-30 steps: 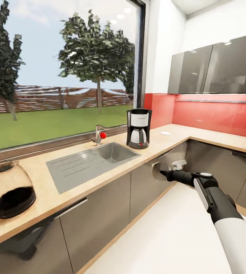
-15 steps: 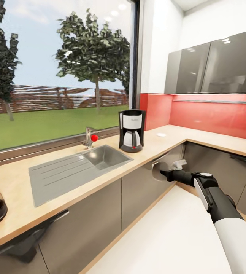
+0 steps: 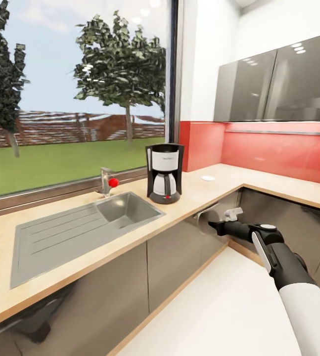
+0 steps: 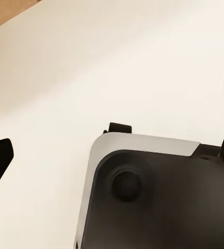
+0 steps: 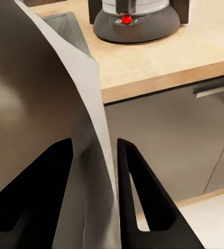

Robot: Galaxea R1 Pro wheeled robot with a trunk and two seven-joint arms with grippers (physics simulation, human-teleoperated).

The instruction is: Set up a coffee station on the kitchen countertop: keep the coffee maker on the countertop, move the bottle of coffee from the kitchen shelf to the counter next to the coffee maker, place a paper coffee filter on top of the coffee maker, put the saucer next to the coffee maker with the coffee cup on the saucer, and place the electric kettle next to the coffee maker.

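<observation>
Coffee maker (image 3: 164, 173) upright on worktop (image 3: 199, 190); saucer (image 3: 207, 178) at 3 o'clock, no cup. Right gripper (image 5: 93, 155) jaws clamped on paper coffee filter (image 5: 65, 104), unplaced; left jaws' state indeterminable.

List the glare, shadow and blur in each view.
Head view: ceiling lights glint on the upper cabinets; the trees outside look jagged. Right wrist view: the paper filter, very close, looks soft and shaded grey; the coffee maker is sharper. Left wrist view: flat, even light on the pale floor.
</observation>
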